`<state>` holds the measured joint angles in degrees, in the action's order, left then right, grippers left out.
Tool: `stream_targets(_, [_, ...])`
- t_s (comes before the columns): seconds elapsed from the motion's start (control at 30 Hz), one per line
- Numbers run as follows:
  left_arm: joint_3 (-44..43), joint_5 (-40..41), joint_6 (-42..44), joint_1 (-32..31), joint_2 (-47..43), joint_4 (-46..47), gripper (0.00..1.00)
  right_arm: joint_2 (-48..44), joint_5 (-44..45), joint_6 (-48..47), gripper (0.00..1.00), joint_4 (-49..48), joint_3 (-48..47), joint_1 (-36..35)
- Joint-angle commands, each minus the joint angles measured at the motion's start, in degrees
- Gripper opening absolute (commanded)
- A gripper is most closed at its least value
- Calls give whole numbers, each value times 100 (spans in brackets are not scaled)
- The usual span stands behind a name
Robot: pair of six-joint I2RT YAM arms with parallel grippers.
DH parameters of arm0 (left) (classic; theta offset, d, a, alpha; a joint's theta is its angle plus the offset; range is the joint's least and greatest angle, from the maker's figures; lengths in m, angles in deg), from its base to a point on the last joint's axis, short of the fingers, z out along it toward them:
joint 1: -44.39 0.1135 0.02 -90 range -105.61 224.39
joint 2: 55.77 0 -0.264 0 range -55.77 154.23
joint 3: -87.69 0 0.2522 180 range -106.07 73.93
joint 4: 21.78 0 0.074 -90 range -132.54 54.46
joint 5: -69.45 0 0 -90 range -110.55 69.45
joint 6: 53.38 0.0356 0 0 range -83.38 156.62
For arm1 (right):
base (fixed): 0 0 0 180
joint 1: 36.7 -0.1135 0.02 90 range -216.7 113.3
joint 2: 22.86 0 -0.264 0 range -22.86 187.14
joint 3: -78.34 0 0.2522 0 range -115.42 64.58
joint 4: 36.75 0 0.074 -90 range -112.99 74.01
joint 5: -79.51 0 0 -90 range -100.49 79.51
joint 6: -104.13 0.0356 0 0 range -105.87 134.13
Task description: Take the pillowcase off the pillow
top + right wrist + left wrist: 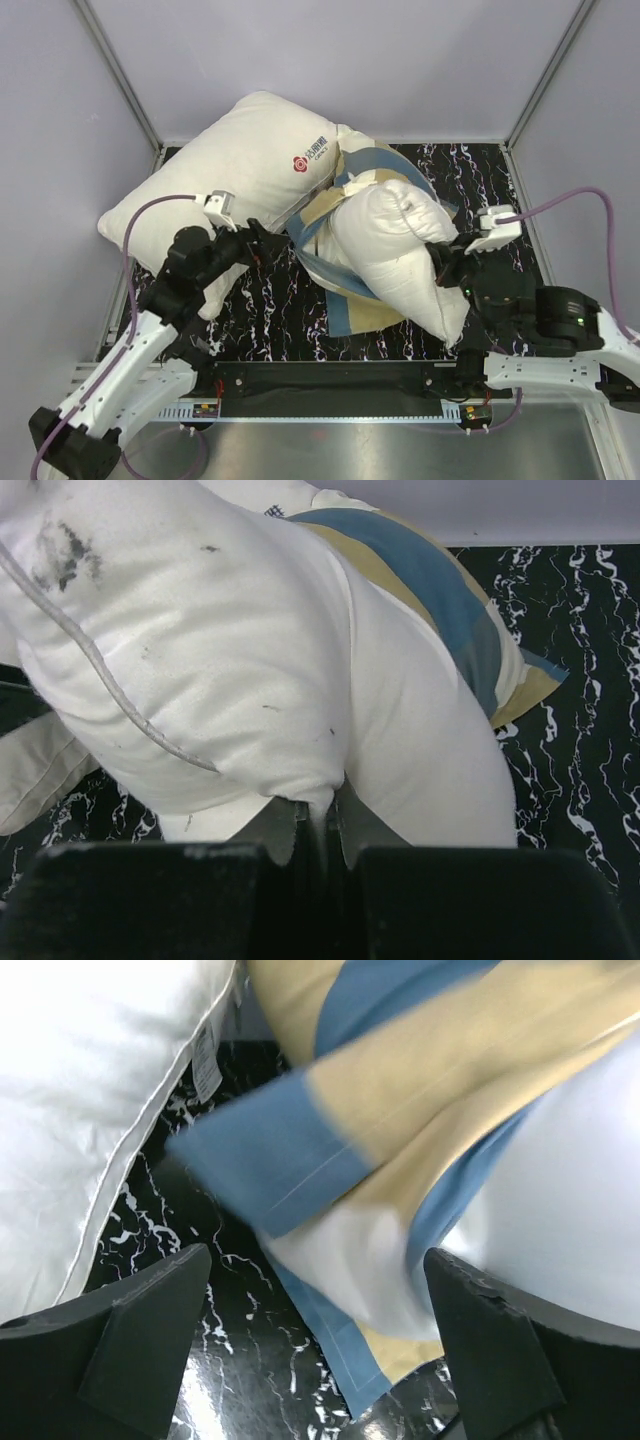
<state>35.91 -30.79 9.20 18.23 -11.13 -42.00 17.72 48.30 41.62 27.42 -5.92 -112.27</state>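
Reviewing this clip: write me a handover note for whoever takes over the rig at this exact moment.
Left tool: open, hovering at the loose edge of the pillowcase, gripping nothing.
Right tool: shut on a pinch of the pillow at its near end.
Positions: the pillow lies mostly bare; the pillowcase is bunched under it and still covers its far end. A logo pillow sits at far left, not part of the job.
Done: most of the cover is off.
Left: probably grip the pillowcase edge with the open tool and pull the two apart.
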Motion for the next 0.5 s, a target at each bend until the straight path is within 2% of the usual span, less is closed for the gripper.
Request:
stream_targets(0.0, [-714, 76, -78, -13, -718, -364, 96, 415, 73, -525, 0, -1365, 475, 95])
stream_targets(0.13, [-1067, -135, -1086, -21, -1203, -629, 98, 960, -410, -595, 0, -2315, 923, 95])
stream_targets(0.23, [-883, -644, -1921, -74, -1370, -340, 99, 1337, -727, -613, 0, -3149, 1143, 95])
stream_targets(0.3, [-516, -786, -2284, -179, -1379, -50, 99, 1514, -886, -595, 0, -3362, 1231, 95])
stream_targets(0.47, [83, -93, -2698, -917, -1371, 312, 99, 2164, -1299, -332, 0, -3679, 1346, 95])
